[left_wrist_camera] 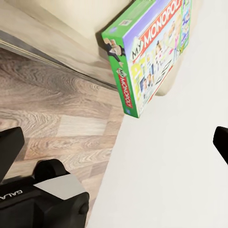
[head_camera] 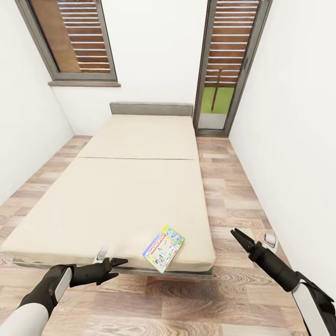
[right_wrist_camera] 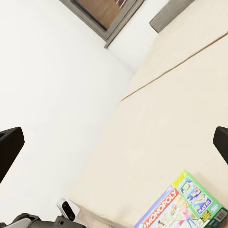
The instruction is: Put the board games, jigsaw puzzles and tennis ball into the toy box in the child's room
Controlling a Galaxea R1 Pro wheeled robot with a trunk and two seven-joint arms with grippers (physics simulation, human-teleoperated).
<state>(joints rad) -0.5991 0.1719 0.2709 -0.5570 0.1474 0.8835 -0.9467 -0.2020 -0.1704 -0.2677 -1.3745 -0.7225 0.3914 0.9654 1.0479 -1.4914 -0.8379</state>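
Note:
One board game, a pastel Monopoly box with a green edge, lies flat on the near right corner of the beige bed. In the wrist views the same box overhangs the mattress edge a little. My left gripper hovers open over the floor just left of the box, below the mattress edge. Out to the right of the bed my right gripper is open above the floor, pointing toward the bed. The table, toy box, jigsaw puzzles and tennis ball are out of view.
Wood-plank floor runs along both sides of the bed as narrow strips between white walls. A small white device is mounted on my right gripper's wrist. Dark-framed windows stand behind the grey headboard.

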